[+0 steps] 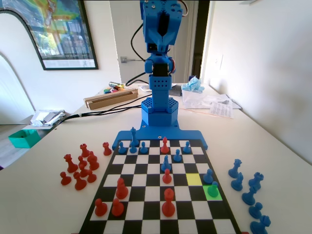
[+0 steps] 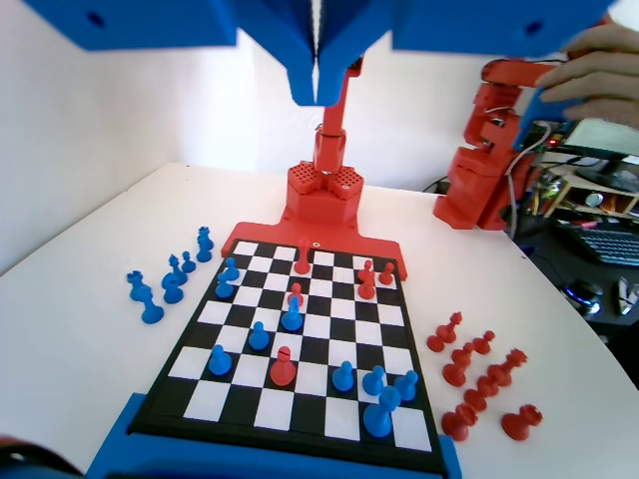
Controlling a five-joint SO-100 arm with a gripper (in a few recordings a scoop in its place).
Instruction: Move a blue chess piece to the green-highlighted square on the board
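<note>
Closest to the wrist camera, my gripper (image 2: 317, 92) hangs with its two jaws pressed together along a thin seam, nothing between them. It sits high above the board (image 1: 141, 181), folded back over the arm's base.

From the gripper, the blue chess piece (image 1: 213, 189) lies well below and far out, towards the fixed camera's end of the board, and off to the right in the fixed view. It stands upright, long axis vertical, on the green-highlighted square (image 1: 219, 196). A second blue pawn (image 1: 208, 175) stands just beside it, on the gripper's side, and the yellow-highlighted square (image 1: 193, 179) sits bare, one step diagonally back towards the gripper.

I judge the move done: pawn on green, gripper clear of it. If any correction were needed, I would have to reach down past that neighbouring pawn, which is the risk.

Off the board, far left of the gripper in the fixed view, a teal tray (image 1: 23, 138) sits below the table, beyond its left edge; I cannot tell what it holds
</note>
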